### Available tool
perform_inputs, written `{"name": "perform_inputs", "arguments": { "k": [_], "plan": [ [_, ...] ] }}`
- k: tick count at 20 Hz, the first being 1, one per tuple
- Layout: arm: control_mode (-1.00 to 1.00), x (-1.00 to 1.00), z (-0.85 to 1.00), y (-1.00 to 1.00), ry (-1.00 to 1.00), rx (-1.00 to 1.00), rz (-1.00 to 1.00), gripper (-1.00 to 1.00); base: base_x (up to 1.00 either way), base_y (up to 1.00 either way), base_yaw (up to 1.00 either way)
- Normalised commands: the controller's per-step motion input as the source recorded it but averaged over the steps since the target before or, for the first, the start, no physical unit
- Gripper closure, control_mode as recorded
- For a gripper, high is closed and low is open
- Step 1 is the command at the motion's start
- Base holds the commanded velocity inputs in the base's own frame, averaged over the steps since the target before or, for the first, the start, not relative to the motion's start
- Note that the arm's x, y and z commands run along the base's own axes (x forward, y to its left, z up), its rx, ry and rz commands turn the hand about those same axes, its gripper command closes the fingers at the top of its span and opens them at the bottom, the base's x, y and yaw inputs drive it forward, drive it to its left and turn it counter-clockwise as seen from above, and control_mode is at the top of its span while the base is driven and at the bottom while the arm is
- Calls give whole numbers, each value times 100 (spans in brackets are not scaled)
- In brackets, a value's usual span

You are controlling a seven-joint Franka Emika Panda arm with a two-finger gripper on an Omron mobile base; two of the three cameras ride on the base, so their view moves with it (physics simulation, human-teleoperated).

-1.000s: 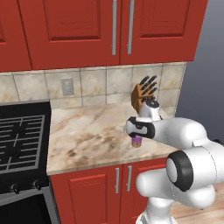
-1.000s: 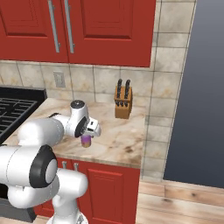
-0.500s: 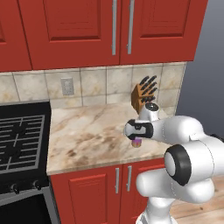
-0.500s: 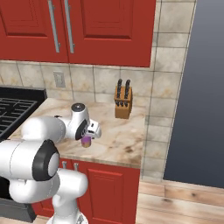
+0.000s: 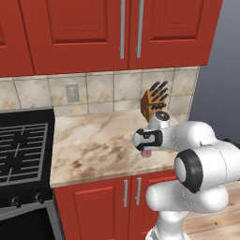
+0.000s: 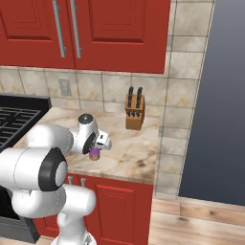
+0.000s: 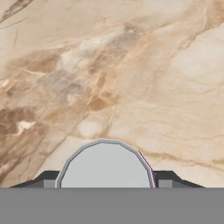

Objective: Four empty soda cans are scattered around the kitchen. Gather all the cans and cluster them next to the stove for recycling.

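Note:
A purple soda can stands upright on the beige marble counter, near its front edge and right of the stove. My gripper points straight down over it. In the hand view the can's silvery top sits between the two dark fingertips, which press against its sides, so the gripper is shut on the can. From the right base view the can shows just below the hand, and the stove is at the left edge.
A wooden knife block stands against the tiled wall behind the arm. Red upper cabinets hang above the counter. A wall outlet is on the backsplash. The counter ends at a grey wall on the right.
The hand has settled slightly lower and leftward over the purple can, and its fingers have come in against the can's sides. The can stands where it was.

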Motion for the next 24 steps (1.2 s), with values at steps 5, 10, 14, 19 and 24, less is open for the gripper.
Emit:
{"name": "perform_inputs", "arguments": {
  "k": [5, 10, 14, 19, 24],
  "plan": [
    [-100, -1, 1, 0, 0, 0, 0, 100, 0, 0, 0],
    [-100, -10, 36, 3, 0, 0, 0, 100, 0, 0, 0],
    [-100, -18, 55, 22, 0, -1, 0, 100, 0, 0, 0],
    [100, -39, 16, 11, 0, 0, 2, 100, -12, 2, 1],
    [100, 0, 0, 0, 0, 0, 0, 100, -43, 54, 4]
  ]
}}
